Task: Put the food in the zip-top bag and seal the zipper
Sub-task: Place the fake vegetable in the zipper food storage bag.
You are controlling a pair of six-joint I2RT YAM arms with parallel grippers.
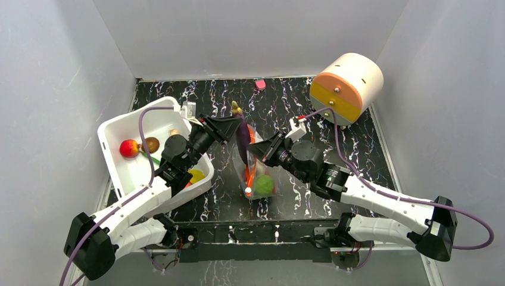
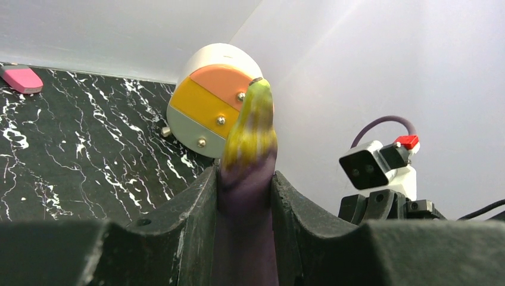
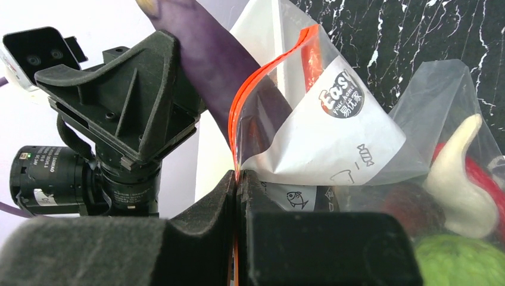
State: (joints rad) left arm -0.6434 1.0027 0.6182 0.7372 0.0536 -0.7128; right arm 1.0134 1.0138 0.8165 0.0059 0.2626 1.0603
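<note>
**Top external view, alone in giving the whole layout.** Left gripper (image 1: 229,127) at centre, clamped on the purple eggplant (image 1: 242,142), stem end toward 12 o'clock. Zip-top bag (image 1: 257,176) just at 5 o'clock of that gripper. Right gripper (image 1: 257,153) at 3 o'clock of the eggplant, touching the bag's upper edge. Green round fruit (image 1: 264,185) inside the bag at its 6 o'clock end. White tub (image 1: 113,126) at 9 o'clock of the left gripper, holding the red apple (image 1: 128,148) and other small pieces. Orange-and-cream drum (image 1: 346,86) at 2 o'clock on the black marbled table (image 1: 381,143). Small pink piece (image 1: 260,84) at 12 o'clock, by the back wall.

**Left wrist view, alone in showing the grip.** Fingers (image 2: 190,208) closed on both sides of the eggplant's purple body and touching it. Yellow-green stem end free above them, pointing to 12 o'clock.

**Right wrist view, alone in showing the bag's mouth and contents.** Fingers (image 3: 202,214) pressed together on the orange-red zipper (image 3: 256,89), with no gap between them. Zipper rising from the pinch toward 12 o'clock, with the mouth gaping. Eggplant entering from 11 o'clock, its lower part seen through the clear plastic past the zipper. White label (image 3: 342,95) at 2 o'clock of the pinch. Pale bulb-shaped piece in front of a red one at 3 o'clock, above the green fruit at 5 o'clock. Dark piece (image 3: 405,205) between them, too blurred to name.
</note>
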